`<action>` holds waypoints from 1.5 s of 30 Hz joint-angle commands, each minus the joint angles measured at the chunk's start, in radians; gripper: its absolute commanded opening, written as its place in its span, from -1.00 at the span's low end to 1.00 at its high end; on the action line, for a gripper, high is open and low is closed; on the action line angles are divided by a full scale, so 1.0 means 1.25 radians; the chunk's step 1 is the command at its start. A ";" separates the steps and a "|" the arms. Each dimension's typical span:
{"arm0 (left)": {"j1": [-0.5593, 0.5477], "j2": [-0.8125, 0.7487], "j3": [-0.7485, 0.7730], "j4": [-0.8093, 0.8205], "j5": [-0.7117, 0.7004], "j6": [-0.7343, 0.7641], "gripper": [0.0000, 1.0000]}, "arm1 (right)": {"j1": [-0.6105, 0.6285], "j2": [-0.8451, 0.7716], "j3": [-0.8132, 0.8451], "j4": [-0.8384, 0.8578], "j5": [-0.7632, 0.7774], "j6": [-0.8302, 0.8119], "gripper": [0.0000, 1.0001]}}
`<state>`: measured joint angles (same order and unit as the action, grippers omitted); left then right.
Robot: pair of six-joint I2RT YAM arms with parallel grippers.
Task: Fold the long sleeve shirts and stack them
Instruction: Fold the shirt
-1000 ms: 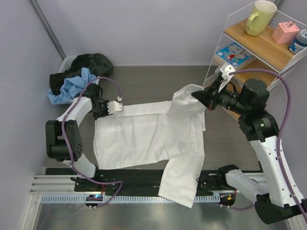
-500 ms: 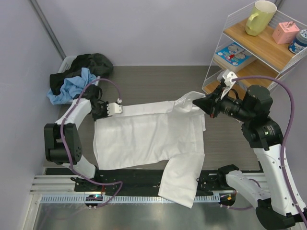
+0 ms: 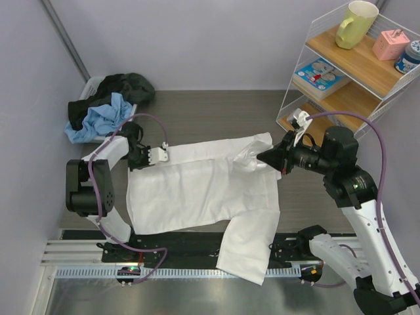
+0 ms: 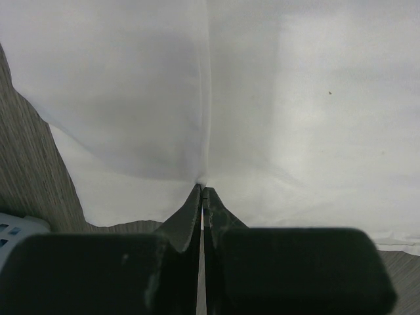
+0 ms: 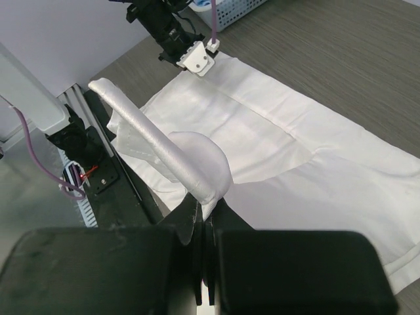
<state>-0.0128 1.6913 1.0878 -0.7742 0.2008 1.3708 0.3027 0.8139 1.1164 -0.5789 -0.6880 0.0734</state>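
A white long sleeve shirt (image 3: pixel 197 190) lies spread on the dark table, one sleeve (image 3: pixel 249 246) hanging over the near edge. My left gripper (image 3: pixel 157 155) is shut on its far left edge; in the left wrist view the closed fingertips (image 4: pixel 203 191) pinch a crease of the white cloth (image 4: pixel 295 98). My right gripper (image 3: pixel 264 157) is shut on a raised fold at the shirt's far right. In the right wrist view its tips (image 5: pixel 209 209) clamp a rolled hem (image 5: pixel 190 157) that arches up over the flat shirt (image 5: pixel 315 170).
A white basket (image 3: pixel 94 85) at the far left holds a heap of dark and blue clothes (image 3: pixel 108 105). A wire shelf (image 3: pixel 354 72) at the far right carries a yellow mug (image 3: pixel 356 23), a pink box and a book. The arms' base rail (image 3: pixel 197 269) runs along the near edge.
My right gripper has moved left and down with the cloth, and the raised fold has sunk toward the shirt. The left gripper has barely shifted and keeps its hold.
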 commanded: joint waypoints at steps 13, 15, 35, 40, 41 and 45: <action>-0.001 -0.051 0.012 -0.044 0.006 0.026 -1.00 | 0.018 -0.076 0.022 -0.024 -0.017 0.047 -0.98; -0.002 -0.050 0.021 -0.065 0.001 0.019 -1.00 | 0.018 -0.074 0.022 -0.024 -0.015 0.047 -0.98; -0.084 -0.496 0.053 0.091 0.442 -0.670 0.99 | 0.031 0.095 -0.071 0.167 -0.089 0.054 -0.97; -0.285 -0.617 -0.004 0.185 0.375 -0.710 0.99 | 0.052 0.128 -0.087 0.218 -0.101 0.063 -0.97; -0.315 -0.617 -0.003 0.219 0.356 -0.755 0.99 | 0.065 0.129 -0.093 0.221 -0.089 0.062 -0.97; -0.418 -0.570 0.032 0.301 0.327 -0.929 0.99 | 0.083 0.128 -0.105 0.245 -0.067 0.062 -0.98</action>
<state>-0.4461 0.9161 1.1007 -0.5720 0.6537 0.4675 0.3817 0.9821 0.9894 -0.3717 -0.7769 0.1390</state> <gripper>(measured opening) 0.996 0.028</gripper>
